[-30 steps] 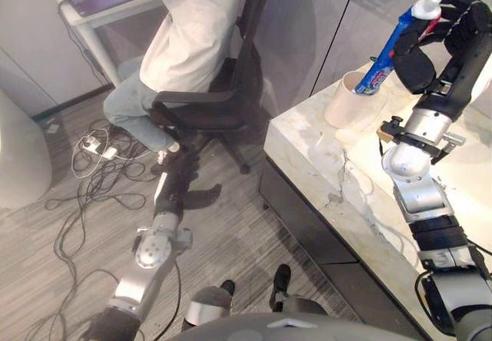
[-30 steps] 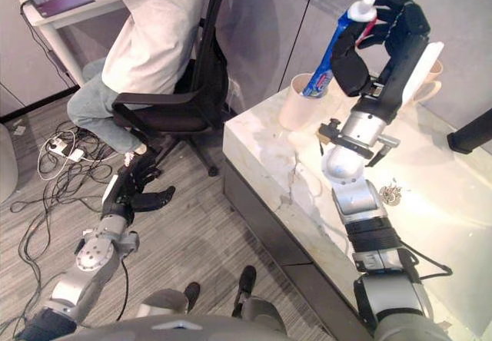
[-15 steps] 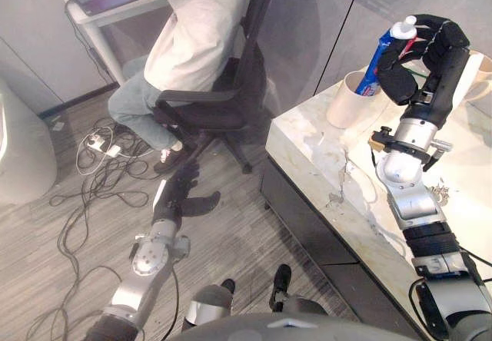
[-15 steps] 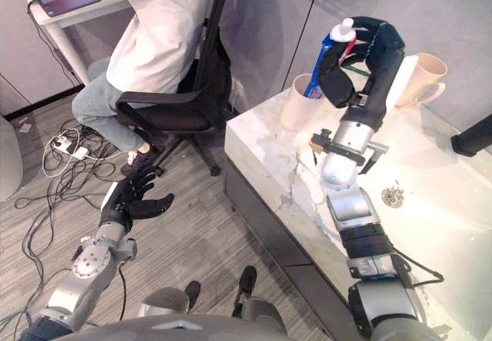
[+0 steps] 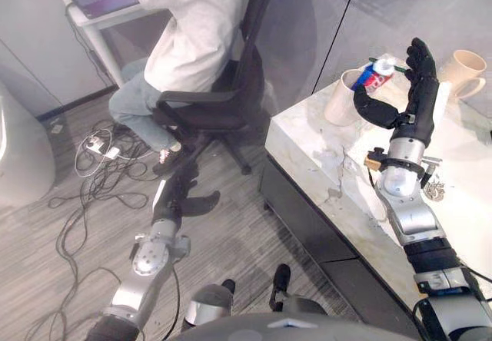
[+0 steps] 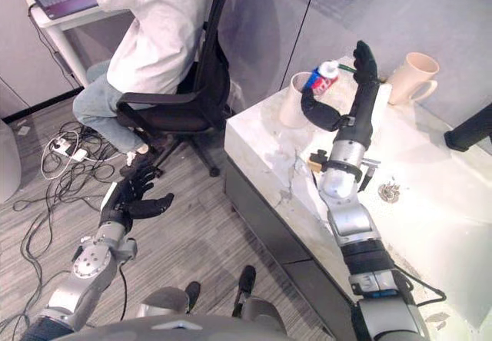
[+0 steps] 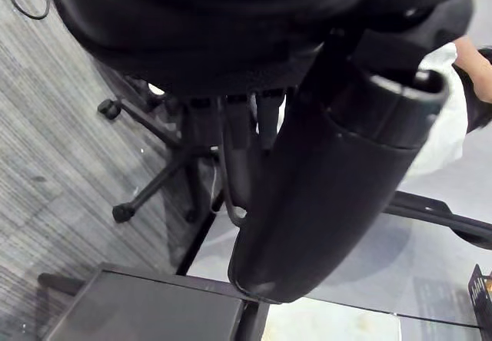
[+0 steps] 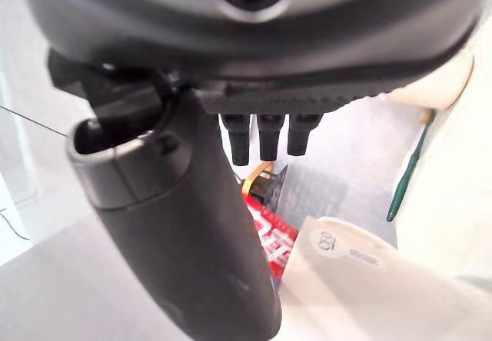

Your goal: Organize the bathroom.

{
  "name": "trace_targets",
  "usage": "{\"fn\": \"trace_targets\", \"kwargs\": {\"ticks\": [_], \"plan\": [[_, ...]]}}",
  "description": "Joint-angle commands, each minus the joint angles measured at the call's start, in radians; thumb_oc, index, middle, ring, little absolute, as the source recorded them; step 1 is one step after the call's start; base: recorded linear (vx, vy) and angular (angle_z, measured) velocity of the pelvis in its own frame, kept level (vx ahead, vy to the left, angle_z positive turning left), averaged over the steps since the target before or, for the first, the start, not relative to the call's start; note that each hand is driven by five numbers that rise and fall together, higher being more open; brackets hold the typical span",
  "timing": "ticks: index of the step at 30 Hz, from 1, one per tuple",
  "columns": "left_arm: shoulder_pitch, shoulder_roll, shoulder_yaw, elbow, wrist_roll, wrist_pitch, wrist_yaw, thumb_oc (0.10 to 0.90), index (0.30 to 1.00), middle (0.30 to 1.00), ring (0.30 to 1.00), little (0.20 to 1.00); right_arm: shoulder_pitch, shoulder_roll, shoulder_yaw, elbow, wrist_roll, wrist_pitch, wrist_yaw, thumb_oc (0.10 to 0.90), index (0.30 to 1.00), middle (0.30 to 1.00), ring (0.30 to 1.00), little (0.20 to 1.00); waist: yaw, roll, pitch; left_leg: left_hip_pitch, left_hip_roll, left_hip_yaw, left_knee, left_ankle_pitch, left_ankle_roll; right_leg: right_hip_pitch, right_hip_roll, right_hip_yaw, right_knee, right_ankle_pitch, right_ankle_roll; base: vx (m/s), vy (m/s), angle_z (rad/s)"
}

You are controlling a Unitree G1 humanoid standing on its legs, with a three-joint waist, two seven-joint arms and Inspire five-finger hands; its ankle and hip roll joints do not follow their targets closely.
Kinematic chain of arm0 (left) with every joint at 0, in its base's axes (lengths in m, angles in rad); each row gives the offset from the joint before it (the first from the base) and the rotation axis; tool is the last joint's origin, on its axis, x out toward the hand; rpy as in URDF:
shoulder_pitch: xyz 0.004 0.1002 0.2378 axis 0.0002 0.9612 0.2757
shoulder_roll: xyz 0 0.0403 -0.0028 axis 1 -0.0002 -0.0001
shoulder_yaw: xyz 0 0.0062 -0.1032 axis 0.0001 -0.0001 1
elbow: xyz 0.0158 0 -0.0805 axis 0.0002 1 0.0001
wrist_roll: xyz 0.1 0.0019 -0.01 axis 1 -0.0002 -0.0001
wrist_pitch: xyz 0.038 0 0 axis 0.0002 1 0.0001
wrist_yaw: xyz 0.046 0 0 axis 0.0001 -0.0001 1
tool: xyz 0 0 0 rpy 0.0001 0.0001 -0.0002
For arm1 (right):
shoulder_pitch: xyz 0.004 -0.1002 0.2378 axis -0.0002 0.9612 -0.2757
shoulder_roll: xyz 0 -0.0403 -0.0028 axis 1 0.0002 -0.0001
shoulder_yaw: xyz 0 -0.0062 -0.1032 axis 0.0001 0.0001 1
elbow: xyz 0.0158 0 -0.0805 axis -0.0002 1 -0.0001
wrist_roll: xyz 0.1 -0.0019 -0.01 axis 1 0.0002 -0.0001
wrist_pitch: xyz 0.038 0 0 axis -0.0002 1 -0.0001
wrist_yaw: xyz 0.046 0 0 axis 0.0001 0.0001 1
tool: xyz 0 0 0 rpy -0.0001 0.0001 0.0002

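Marble-topped counter (image 5: pixel 323 164) is seen bearing a cream cup (image 5: pixel 340 99), in which a blue-and-red toothpaste tube (image 5: pixel 370 75) stands tilted, its white cap uppermost. The right hand (image 5: pixel 411 95) is held just beside the tube with fingers straight and thumb spread, gripping nothing; whether the thumb touches the cup's rim is hard to judge. Another cream mug (image 5: pixel 467 68) sits beyond the hand. The left hand (image 5: pixel 178 195) hangs loosely spread over the floor near an office chair (image 5: pixel 223 103).

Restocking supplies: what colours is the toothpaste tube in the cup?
Blue and red with a white cap, clearest in the right eye view.
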Motion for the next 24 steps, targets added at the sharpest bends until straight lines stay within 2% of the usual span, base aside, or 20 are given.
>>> {"fn": "trace_targets", "kwargs": {"ticks": [1, 8, 17, 21, 24], "plan": [[-0.025, 0.026, 0.035, -0.133, 0.015, -0.081, 0.0, 0.8, 0.9, 0.9, 0.9, 0.9, -0.066, -0.039, -0.038, -0.106, 0.013, -0.04, -0.007, 0.8, 0.9, 0.9, 0.9, 0.9, -0.013, -0.051, -0.096, -0.095, -0.024, 0.1, 0.132, 0.087, 0.009, 0.117, 0.03, 0.02, 0.001, -0.099, -0.007, -0.06, 0.072, -0.07], [-0.039, 0.016, 0.026, -0.124, 0.027, -0.087, 0.038, 0.8, 0.9, 0.9, 0.9, 0.9, -0.065, -0.041, -0.042, -0.094, 0.039, -0.045, 0.023, 0.8, 0.9, 0.9, 0.9, 0.9, -0.023, -0.055, -0.104, -0.082, -0.033, 0.108, 0.105, 0.07, 0.016, 0.112, 0.03, 0.034, -0.004, -0.091, -0.003, -0.09, 0.072, -0.06], [-0.065, -0.01, 0.036, -0.063, 0.076, -0.082, 0.17, 0.8, 0.9, 0.9, 0.9, 0.9, -0.073, -0.041, -0.054, -0.188, 0.113, -0.069, 0.065, 0.8, 0.9, 0.9, 0.9, 0.9, -0.053, -0.059, -0.119, -0.049, -0.049, 0.126, 0.025, 0.031, 0.039, 0.091, 0.031, 0.067, -0.008, -0.076, 0.004, -0.16, 0.1, -0.08], [-0.069, -0.025, 0.08, -0.016, 0.082, -0.087, 0.245, 0.8, 0.9, 0.9, 0.9, 0.9, -0.038, -0.039, -0.074, -0.267, 0.212, -0.074, 0.115, 0.8, 0.9, 0.9, 0.9, 0.9, -0.078, -0.057, -0.127, -0.032, -0.057, 0.139, -0.019, 0.027, 0.05, 0.068, 0.037, 0.089, -0.009, -0.064, 0.01, -0.21, 0.132, -0.12], [-0.08, -0.044, 0.104, 0.034, 0.099, -0.113, 0.326, 0.8, 0.9, 0.9, 0.9, 0.9, 0.021, -0.021, -0.085, -0.345, 0.232, -0.096, 0.147, 0.8, 0.9, 0.9, 0.9, 0.9, -0.113, -0.052, -0.13, -0.014, -0.058, 0.157, -0.053, 0.032, 0.058, 0.04, 0.046, 0.11, -0.009, -0.046, 0.017, -0.24, 0.154, -0.16]]}}
